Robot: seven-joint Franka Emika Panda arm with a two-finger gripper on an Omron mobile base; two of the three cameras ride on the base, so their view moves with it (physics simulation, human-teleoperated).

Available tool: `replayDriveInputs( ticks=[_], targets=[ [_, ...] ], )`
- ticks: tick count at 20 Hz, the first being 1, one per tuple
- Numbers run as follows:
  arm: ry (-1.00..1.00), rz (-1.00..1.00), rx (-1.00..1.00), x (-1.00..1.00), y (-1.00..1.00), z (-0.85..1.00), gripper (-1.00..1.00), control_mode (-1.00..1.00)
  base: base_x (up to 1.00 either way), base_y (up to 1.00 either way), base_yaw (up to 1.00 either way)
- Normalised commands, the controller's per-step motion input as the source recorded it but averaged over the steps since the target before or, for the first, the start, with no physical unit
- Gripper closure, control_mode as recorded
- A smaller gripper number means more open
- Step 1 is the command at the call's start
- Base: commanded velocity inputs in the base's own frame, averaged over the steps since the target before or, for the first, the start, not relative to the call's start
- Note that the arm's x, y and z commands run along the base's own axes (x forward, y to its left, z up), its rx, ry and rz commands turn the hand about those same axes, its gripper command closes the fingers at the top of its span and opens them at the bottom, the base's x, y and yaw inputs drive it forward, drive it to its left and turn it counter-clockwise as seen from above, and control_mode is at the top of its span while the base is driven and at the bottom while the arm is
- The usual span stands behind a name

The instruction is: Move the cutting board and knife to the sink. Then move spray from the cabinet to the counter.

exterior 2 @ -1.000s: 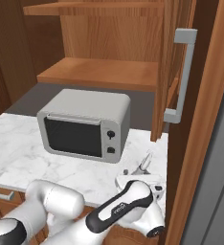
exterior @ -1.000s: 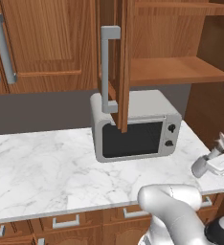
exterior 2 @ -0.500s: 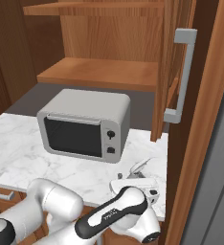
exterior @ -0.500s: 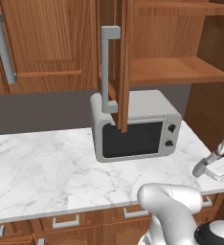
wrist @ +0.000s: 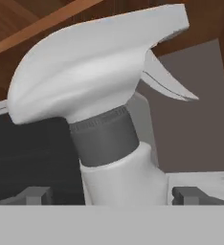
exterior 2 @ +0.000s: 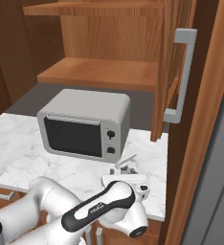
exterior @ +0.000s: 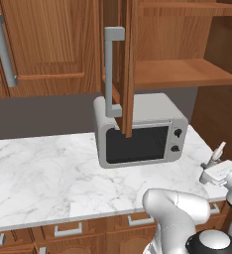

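Grey microwave (exterior: 140, 130) against dark grey wall (exterior: 43, 115), brown wood around.

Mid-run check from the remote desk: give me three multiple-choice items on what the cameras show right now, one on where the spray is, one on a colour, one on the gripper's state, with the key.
1. Where is the spray bottle?
A. On the cabinet shelf
B. At the counter's right end, beside the microwave, between the finger tips
C. On top of the microwave

2. What colour is the spray's trigger nozzle?
A. White
B. Red
C. Black

3. How does the gripper stand?
A. Shut tight on the bottle
B. Open, finger tips apart on either side of the bottle
C. Shut on the cabinet handle

Key:
1 B: the base views show the nozzle low over the marble counter, right of the microwave, below the cabinet shelf.
2 A: the hand view shows a white trigger head over a dark grey collar.
3 B: the finger tips stand wide of the bottle body, not touching it.
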Motion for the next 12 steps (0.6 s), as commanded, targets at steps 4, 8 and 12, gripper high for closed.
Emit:
replayDriveInputs(
  ticks=[4, 8, 12],
  targets=[
    [0.02, -0.02, 0.0, 0.02, -0.08, 0.25, -1.0, -1.0, 0.0, 0.0, 0.0],
    [0.0, -0.02, 0.0, 0.0, -0.28, 0.23, -1.0, -1.0, 0.0, 0.0, 0.0],
    [0.0, -0.02, 0.0, 0.0, -0.29, 0.14, -1.0, -1.0, 0.0, 0.0, 0.0]
  ],
)
